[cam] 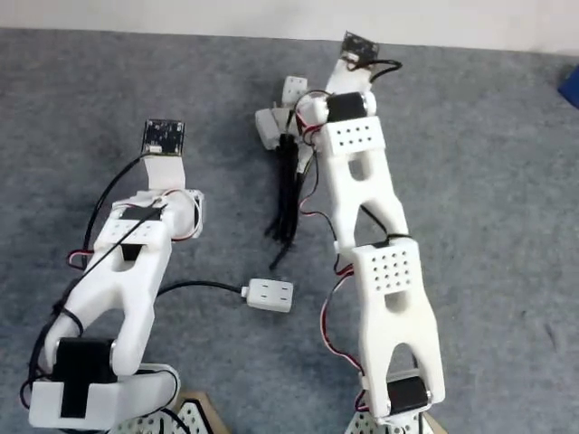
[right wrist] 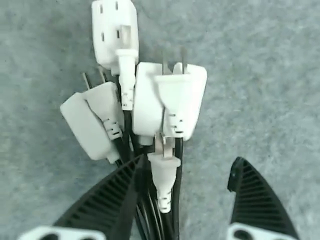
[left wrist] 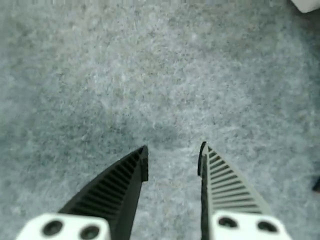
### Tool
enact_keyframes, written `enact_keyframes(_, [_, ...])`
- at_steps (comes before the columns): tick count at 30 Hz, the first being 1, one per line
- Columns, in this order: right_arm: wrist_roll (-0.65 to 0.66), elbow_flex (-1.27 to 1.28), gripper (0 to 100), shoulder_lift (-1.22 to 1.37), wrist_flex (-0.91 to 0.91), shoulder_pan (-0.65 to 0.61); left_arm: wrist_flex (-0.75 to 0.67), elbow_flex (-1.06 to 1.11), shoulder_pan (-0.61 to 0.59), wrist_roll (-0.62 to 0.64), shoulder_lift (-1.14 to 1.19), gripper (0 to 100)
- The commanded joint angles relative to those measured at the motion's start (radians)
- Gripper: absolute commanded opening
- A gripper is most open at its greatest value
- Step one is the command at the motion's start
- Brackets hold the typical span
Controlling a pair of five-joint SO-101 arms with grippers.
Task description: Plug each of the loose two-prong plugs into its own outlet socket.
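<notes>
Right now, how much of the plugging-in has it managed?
Done: nothing that I can see; the plugs in the bundle show bare prongs. In hand: the right gripper sits open over the bundle's black cords, gripping nothing, while the left gripper is open over bare carpet. Left: every plug, and the separate socket between the arms lies unused.

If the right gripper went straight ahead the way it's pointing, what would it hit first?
Most likely the small white plug on the black cords, lying between the right gripper's open fingers; the white socket block sits just beyond. Depth is hard to judge.
</notes>
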Motion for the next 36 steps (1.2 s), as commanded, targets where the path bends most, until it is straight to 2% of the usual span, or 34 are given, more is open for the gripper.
enact_keyframes(1, [-0.011,-0.087,26.4,0.016,0.070,-0.033,-0.025,-0.001,0.016,0.006,-0.033,18])
enact_keyframes(7, [0.227,-0.093,26.4,0.099,0.097,-0.125,-0.025,0.001,0.016,0.006,-0.033,18])
enact_keyframes(16, [0.233,-0.093,26.4,0.107,0.048,-0.111,-0.025,0.002,0.016,0.006,-0.033,18])
enact_keyframes(22, [0.284,-0.093,26.4,0.107,0.050,-0.074,-0.025,0.002,0.016,0.006,-0.033,18])
enact_keyframes(36, [0.285,-0.094,26.4,0.114,0.070,-0.056,-0.025,0.004,0.016,0.006,-0.033,18])
